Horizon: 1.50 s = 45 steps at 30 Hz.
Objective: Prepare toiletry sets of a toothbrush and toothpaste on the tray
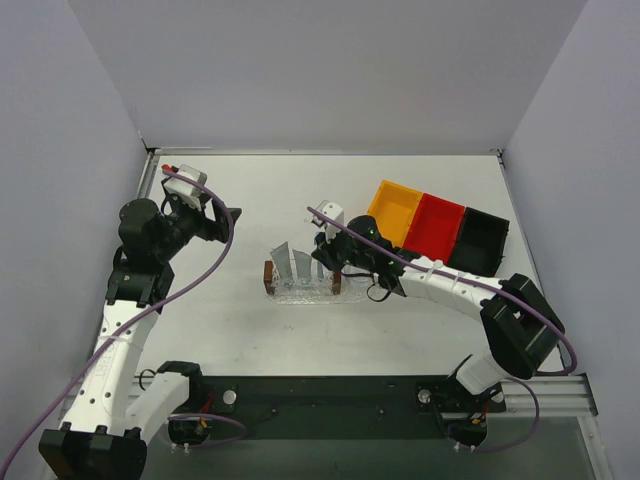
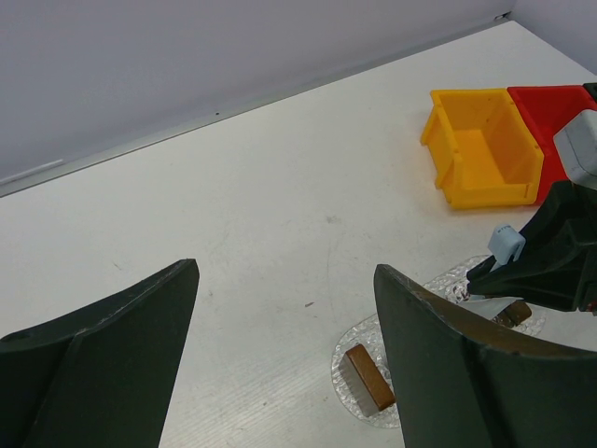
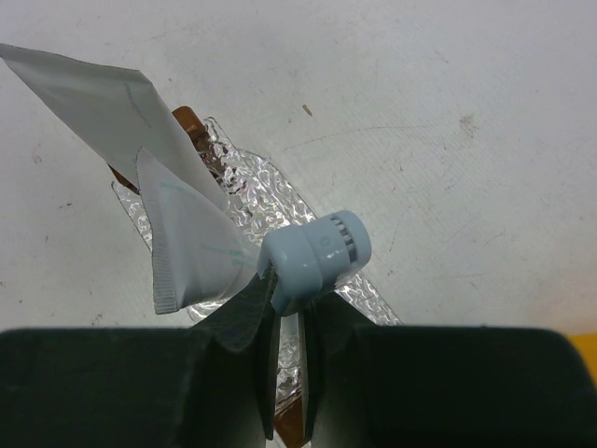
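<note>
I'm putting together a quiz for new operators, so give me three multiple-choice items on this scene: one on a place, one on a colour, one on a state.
1. Where is the right gripper?
A) at the far wall
B) at the tray
C) folded back by its own base

2. What colour is the cap of the toothpaste it holds?
A) red
B) black
C) light blue

3. How is the left gripper?
A) open and empty
B) shut on a toothbrush
C) shut on a cup

Answers:
1 B, the top view shows it over the tray's right end.
2 C, the right wrist view shows a pale blue cap just above the shut jaws.
3 A, the left wrist view shows its jaws wide apart with nothing between them.
</note>
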Available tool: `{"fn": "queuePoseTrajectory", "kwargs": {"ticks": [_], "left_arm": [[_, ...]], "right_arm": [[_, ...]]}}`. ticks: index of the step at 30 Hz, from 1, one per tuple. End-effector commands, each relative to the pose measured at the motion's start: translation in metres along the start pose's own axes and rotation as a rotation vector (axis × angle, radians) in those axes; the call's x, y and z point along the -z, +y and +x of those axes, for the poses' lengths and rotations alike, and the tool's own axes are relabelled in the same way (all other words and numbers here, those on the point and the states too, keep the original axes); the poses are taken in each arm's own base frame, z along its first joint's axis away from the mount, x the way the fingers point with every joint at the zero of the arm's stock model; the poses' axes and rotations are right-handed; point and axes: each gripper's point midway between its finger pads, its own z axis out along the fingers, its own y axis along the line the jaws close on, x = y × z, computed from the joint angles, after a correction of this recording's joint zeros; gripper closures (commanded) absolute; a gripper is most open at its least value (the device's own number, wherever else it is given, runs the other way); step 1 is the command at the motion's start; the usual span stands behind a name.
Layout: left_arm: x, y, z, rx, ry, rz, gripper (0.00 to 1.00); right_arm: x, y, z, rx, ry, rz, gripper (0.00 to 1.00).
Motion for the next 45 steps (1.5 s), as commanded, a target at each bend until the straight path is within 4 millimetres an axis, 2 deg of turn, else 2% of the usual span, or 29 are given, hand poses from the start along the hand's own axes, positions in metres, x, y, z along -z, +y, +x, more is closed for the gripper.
{"fn": "queuePoseTrajectory", "kwargs": {"ticks": [1, 18, 24, 45], "left_arm": [[0.0017, -0.0019, -0.016, -0.024, -0.058, 0.015, 0.14], [0.0015, -0.0024, -0.0153, -0.023, -0.057, 0.017, 0.14], [0.0015, -0.0019, -0.0156, -0.024, -0.059, 0.015, 0.14], [-0.0002, -0.0023, -0.0156, -0.02, -0.057, 0.02, 0.14]], "right_arm": [[-0.0047, 0.0038, -0.0099, 0.004, -0.043, -0.009, 1.0], [-0.005, 0.0042, -0.0086, 0.007, -0.037, -0.009, 1.0], [-0.0051, 0.0033, -0.0076, 0.006, -0.027, -0.002, 0.87], [0.0, -0.004, -0.011, 0.013, -0.026, 0.037, 0.73]]}}
